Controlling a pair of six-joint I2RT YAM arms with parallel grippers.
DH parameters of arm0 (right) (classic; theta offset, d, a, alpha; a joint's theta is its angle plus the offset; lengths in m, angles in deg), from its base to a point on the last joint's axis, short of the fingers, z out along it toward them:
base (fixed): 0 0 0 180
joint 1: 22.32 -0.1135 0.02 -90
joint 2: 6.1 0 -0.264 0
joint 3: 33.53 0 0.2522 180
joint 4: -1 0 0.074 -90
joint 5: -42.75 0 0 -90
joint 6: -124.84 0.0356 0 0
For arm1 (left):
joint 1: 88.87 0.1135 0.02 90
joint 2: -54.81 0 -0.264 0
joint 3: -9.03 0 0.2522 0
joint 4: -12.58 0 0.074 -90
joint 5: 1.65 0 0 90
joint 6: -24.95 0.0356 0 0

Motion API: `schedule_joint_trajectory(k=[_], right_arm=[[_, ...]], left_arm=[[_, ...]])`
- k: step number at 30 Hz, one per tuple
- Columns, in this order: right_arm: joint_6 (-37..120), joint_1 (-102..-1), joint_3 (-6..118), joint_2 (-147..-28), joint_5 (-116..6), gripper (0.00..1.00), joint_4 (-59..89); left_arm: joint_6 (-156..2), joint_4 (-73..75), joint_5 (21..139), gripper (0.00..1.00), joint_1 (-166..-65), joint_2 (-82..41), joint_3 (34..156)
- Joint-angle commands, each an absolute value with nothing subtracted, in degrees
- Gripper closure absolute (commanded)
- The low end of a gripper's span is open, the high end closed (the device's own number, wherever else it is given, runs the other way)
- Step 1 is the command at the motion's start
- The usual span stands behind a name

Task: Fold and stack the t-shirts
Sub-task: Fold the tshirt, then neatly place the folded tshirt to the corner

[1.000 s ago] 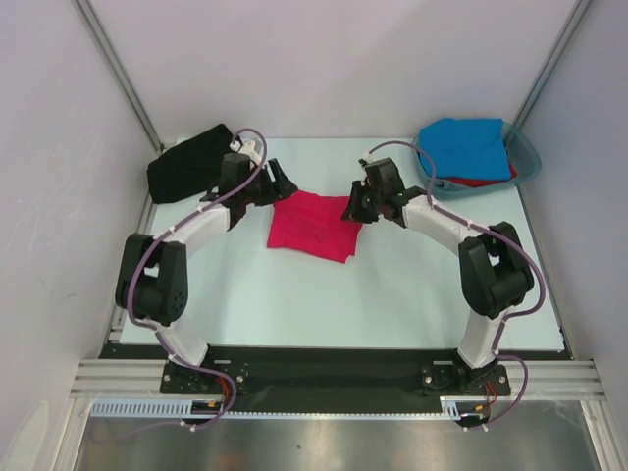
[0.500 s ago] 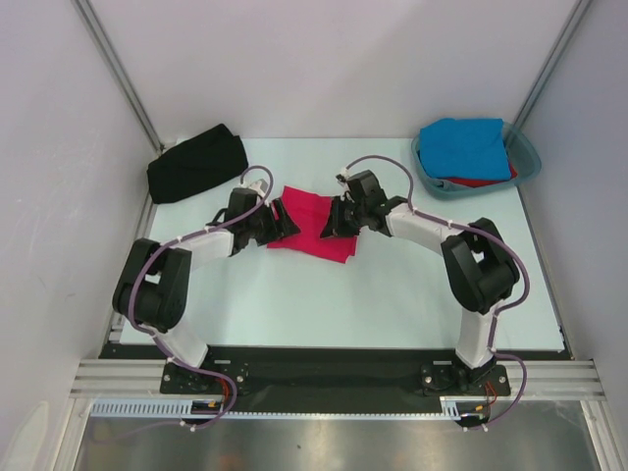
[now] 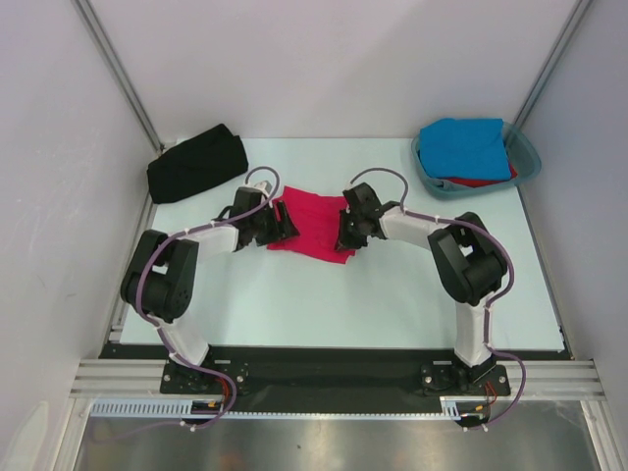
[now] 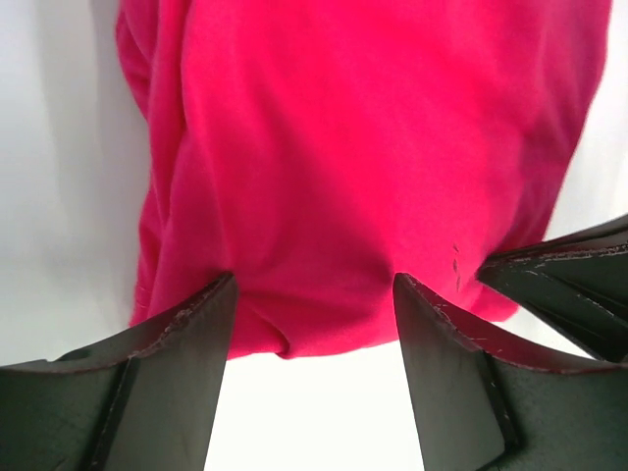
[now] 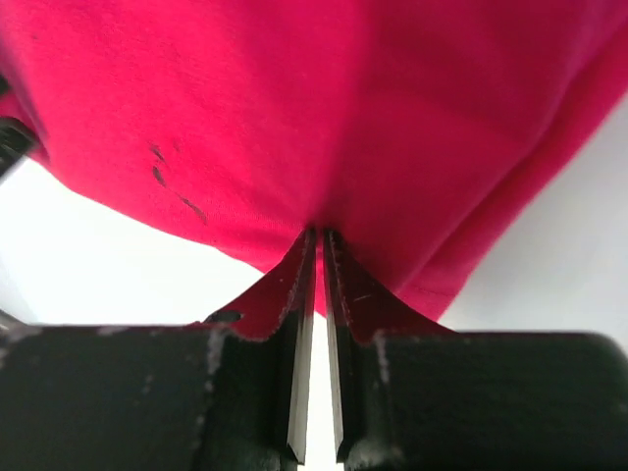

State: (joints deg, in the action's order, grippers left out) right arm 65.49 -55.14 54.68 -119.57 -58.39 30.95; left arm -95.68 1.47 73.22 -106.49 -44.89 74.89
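Note:
The crimson-pink t-shirt (image 3: 312,218) lies folded flat mid-table. My left gripper (image 3: 283,220) is open at its left edge; in the left wrist view the two fingers straddle the shirt's hem (image 4: 324,324), gripper (image 4: 314,287). My right gripper (image 3: 345,235) is at the shirt's right edge, jaws closed to a slit, pressing on the cloth (image 5: 324,98) with the tips, gripper (image 5: 319,235). The black t-shirt (image 3: 196,164) lies folded flat at the back left. The bright blue t-shirt (image 3: 464,147) lies over the red t-shirt (image 3: 481,182) in the tub.
A translucent teal tub (image 3: 527,155) stands at the back right corner. White walls with metal posts enclose the table on the left, back and right. The right gripper's finger (image 4: 574,285) shows at the right edge of the left wrist view.
Both grippers have moved toward the front and down from beside the shirt's far corners to its left and right edges. The right gripper now presses on the cloth.

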Motion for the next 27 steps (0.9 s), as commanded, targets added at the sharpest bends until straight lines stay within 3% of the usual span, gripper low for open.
schedule_joint_trajectory(k=[1, 12, 17, 20, 25, 26, 27], right_arm=[[65.2, -54.8, 55.4, -119.3, -47.4, 0.87, 38.1], [63.5, -50.3, 52.6, -117.3, -31.8, 0.87, 43.5], [60.5, -50.6, 52.8, -113.9, -35.2, 0.83, 42.5], [57.9, -51.8, 52.0, -109.5, -40.8, 0.75, 40.1], [57.0, -53.1, 49.8, -101.3, -39.6, 0.39, 37.1], [56.9, -53.1, 49.6, -100.5, -38.9, 0.34, 36.9], [56.9, -52.9, 49.2, -99.5, -38.4, 0.3, 36.9]], left_arm=[[-90.1, -4.2, 78.8, 0.29, -106.8, -45.1, 79.3], [-84.5, -10.0, 86.8, 0.28, -107.1, -44.4, 81.6], [-85.0, -7.4, 86.4, 0.28, -107.7, -41.9, 79.4], [-86.7, -3.3, 83.6, 0.27, -107.8, -37.0, 76.4], [-89.0, 1.1, 83.4, 0.21, -108.9, -27.9, 73.4], [-89.5, 1.5, 84.0, 0.15, -109.0, -26.8, 72.3], [-89.9, 2.2, 84.3, 0.02, -109.0, -26.0, 71.6]])
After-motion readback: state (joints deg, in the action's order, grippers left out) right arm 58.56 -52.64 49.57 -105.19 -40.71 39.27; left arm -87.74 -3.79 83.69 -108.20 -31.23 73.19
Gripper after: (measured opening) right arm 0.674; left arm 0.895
